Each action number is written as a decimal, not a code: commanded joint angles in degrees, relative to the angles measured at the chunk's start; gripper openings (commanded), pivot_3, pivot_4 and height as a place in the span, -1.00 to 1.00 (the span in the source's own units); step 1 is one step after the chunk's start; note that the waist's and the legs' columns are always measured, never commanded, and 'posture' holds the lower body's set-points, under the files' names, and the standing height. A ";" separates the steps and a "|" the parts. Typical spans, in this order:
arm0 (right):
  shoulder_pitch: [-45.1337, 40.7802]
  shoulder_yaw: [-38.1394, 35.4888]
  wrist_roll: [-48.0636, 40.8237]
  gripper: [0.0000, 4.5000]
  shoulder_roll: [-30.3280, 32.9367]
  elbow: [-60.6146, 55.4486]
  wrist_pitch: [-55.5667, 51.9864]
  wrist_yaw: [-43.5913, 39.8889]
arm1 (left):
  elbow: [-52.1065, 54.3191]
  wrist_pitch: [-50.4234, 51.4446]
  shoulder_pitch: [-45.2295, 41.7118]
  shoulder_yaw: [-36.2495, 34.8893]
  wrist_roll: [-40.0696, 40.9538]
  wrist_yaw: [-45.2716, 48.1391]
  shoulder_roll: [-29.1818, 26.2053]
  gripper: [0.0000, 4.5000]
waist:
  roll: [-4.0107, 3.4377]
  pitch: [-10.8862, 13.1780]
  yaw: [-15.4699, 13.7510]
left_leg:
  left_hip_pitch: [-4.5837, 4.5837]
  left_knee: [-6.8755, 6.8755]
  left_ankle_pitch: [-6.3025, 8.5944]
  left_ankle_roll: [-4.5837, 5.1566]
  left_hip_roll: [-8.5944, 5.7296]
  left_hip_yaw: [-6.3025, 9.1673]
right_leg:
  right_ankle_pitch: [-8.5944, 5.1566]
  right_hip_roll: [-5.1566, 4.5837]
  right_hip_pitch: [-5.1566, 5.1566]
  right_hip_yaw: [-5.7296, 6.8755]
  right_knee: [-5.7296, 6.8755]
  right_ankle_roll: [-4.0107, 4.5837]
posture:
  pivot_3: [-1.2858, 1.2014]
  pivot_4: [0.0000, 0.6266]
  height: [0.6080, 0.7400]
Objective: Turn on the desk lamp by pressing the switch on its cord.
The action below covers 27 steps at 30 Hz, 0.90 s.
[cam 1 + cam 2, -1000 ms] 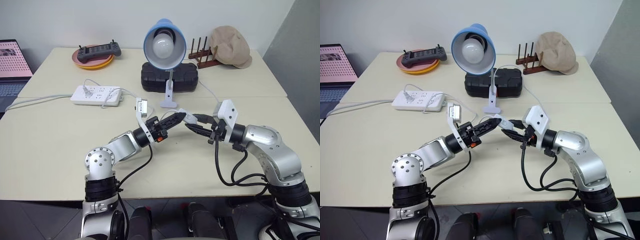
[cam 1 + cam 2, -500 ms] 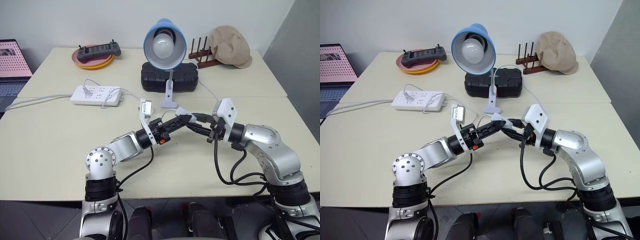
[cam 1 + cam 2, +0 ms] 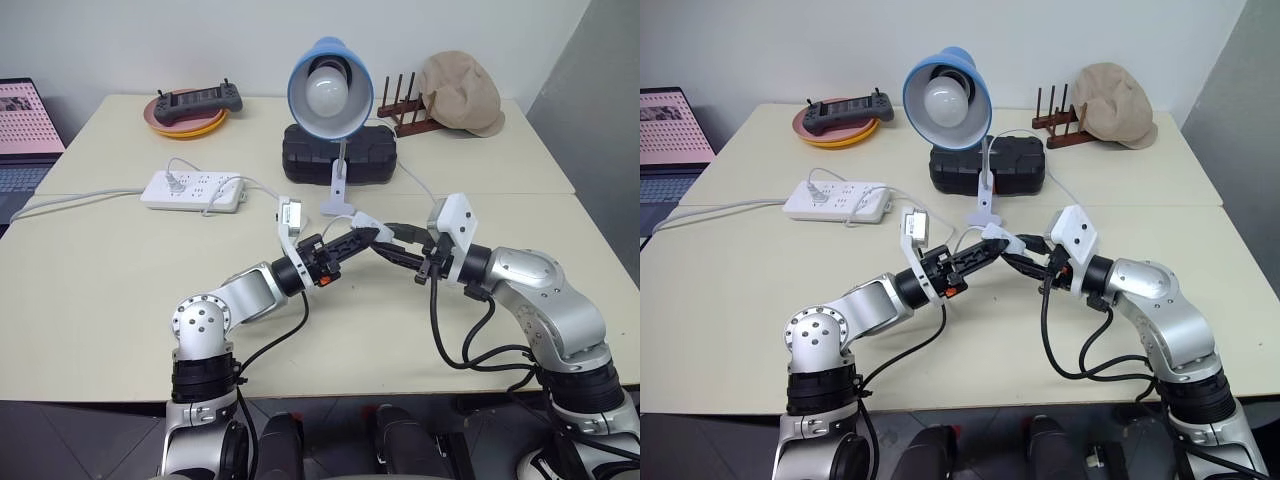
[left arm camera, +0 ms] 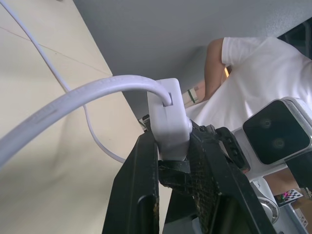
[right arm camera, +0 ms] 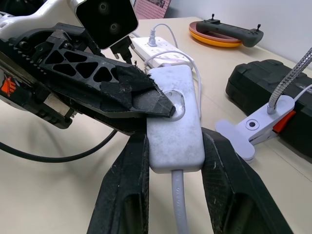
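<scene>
Holding 1 switch (image 5: 174, 130) in clenched right gripper (image 3: 385, 250), left gripper (image 3: 368, 238) shut against it, 1 unlit desk lamp (image 3: 329, 90)

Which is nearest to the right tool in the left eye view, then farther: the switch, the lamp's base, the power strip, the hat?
1. switch, held in the right tool.
2. lamp's base, just behind.
3. power strip and hat: too close to call.

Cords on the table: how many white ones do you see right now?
3 visible: the power strip cable running off the table's left edge, a thin plug lead looped on the strip, and the lamp's cord right of the lamp; parts are hidden.
</scene>
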<state>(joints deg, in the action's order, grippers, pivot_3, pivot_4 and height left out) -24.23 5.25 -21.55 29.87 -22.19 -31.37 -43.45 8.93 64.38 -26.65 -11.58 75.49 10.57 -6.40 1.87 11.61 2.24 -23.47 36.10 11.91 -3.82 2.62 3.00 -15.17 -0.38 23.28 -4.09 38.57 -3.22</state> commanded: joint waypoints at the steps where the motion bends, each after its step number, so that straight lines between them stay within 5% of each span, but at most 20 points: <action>1: 0.05 -0.65 -0.78 -0.53 0.14 -1.92 -0.06 0.33 | 2.16 -0.50 -0.27 0.13 5.21 -0.84 1.28 -0.76 | 0.00 0.00 -0.01 | 0.00 0.00 0.00 0.00 0.00 0.00 | 0.00 0.00 0.00 0.00 0.00 0.00 | 0.03 -0.52 1.00; 8: 0.40 -0.59 -0.57 -0.53 0.21 -1.67 0.34 0.21 | 2.87 -1.28 -0.71 1.00 5.38 -1.57 0.26 -0.76 | 0.00 0.00 -0.01 | 0.00 0.00 0.00 0.00 0.00 0.00 | 0.00 0.00 0.00 0.00 -0.02 0.00 | 0.03 -0.52 1.00; 14: 0.64 -0.55 -0.48 -0.53 0.23 -1.59 0.67 0.07 | 1.42 -1.53 -1.55 1.29 4.83 -2.45 -0.37 -0.12 | 0.00 0.00 -0.07 | -0.02 0.00 0.00 0.00 0.00 0.00 | 0.00 0.00 0.00 0.00 -0.04 0.00 | 0.03 -0.52 1.00; 20: 0.77 -0.42 -0.32 -0.53 0.05 -1.32 1.00 0.20 | 1.20 -2.08 -1.53 1.27 5.80 -2.05 -0.31 -0.12 | 0.00 0.00 -0.07 | -0.02 -0.02 0.00 0.00 0.00 0.00 | 0.00 0.00 0.00 0.00 -0.04 0.00 | 0.03 -0.52 1.00; 27: 1.51 -0.57 -0.46 -0.53 0.31 -1.48 1.07 0.19 | 0.44 -2.51 -1.30 -0.10 8.85 -3.65 -0.03 -0.68 | 0.00 0.00 -0.08 | -0.03 -0.03 0.00 0.00 0.00 0.00 | 0.00 0.00 0.00 0.00 -0.09 0.00 | 0.03 -0.52 1.00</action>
<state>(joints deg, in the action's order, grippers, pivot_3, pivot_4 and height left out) -23.30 5.31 -21.55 29.86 -22.59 -30.37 -43.43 7.64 62.96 -27.18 -11.13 80.47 6.64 -7.04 1.87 11.61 2.16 -23.51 36.07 11.92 -3.82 2.62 3.00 -15.17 -0.38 23.29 -4.08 38.48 -3.22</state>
